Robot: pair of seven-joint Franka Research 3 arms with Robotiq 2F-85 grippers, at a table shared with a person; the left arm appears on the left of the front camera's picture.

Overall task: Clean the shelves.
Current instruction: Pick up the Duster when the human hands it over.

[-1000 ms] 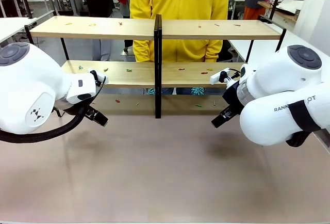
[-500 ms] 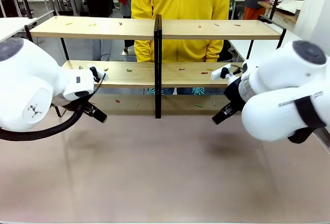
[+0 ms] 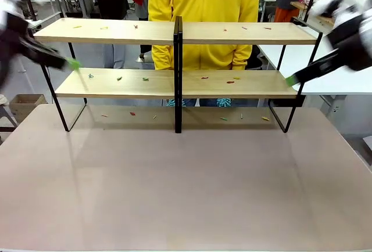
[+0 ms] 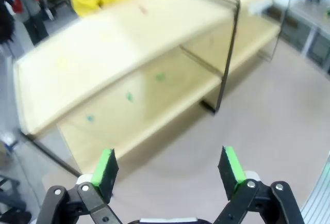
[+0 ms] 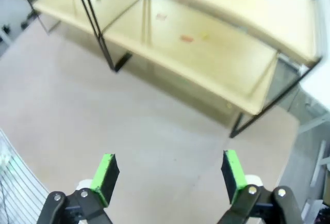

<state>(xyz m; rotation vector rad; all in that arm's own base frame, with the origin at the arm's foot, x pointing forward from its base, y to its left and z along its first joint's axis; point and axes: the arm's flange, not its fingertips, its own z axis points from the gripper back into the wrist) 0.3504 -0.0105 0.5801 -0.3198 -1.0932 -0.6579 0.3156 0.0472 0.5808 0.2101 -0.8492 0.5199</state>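
Person (image 3: 203,8) in yellow hoodie stands across the table (image 3: 174,194) — cardboard box (image 3: 24,103) at left.

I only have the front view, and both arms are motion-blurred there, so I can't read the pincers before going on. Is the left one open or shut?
Observer: Open. In the left wrist view the left pincer has its green pads wide apart with nothing between them.
Operator: Is it touching the shelves?
Observer: It looks clear. The pads hang over the table, short of the lower board of the shelves.
Operator: And the right one?
Observer: The right pincer is open and empty too, above the table and facing the shelves' right end.
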